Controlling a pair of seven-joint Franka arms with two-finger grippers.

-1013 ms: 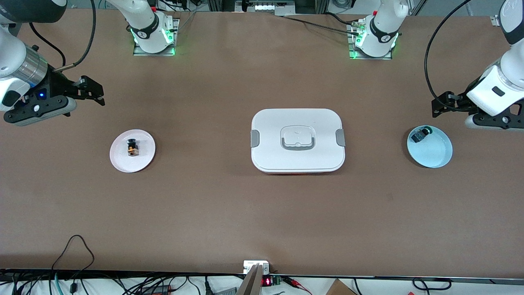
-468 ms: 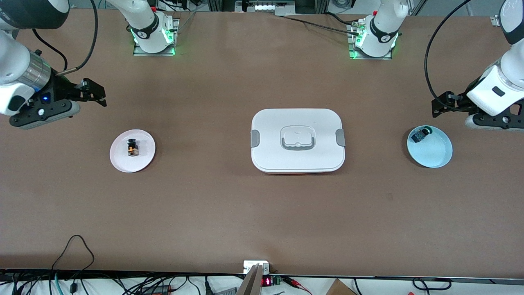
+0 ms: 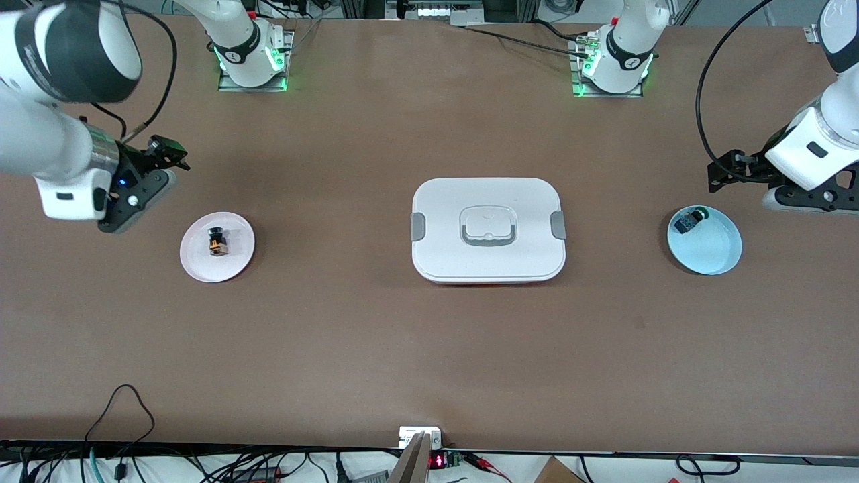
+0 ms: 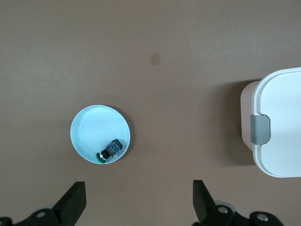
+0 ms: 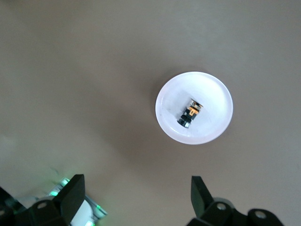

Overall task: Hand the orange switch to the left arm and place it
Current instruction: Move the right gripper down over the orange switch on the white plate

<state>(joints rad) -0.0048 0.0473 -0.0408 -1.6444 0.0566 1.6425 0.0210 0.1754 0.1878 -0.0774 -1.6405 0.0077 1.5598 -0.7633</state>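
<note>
Orange switch lies on white plate, left of frame. Right gripper hangs upper left, fingers wide. Left gripper waits at right edge, fingers wide, empty.

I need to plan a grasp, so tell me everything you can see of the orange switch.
The orange switch is a tiny black part with an orange middle band and a round black cap. It lies on its side near the middle of a pale pink round plate, toward the right arm's end of the table. Only the plate touches it; the right tool hangs open above the table beside the plate.
</note>
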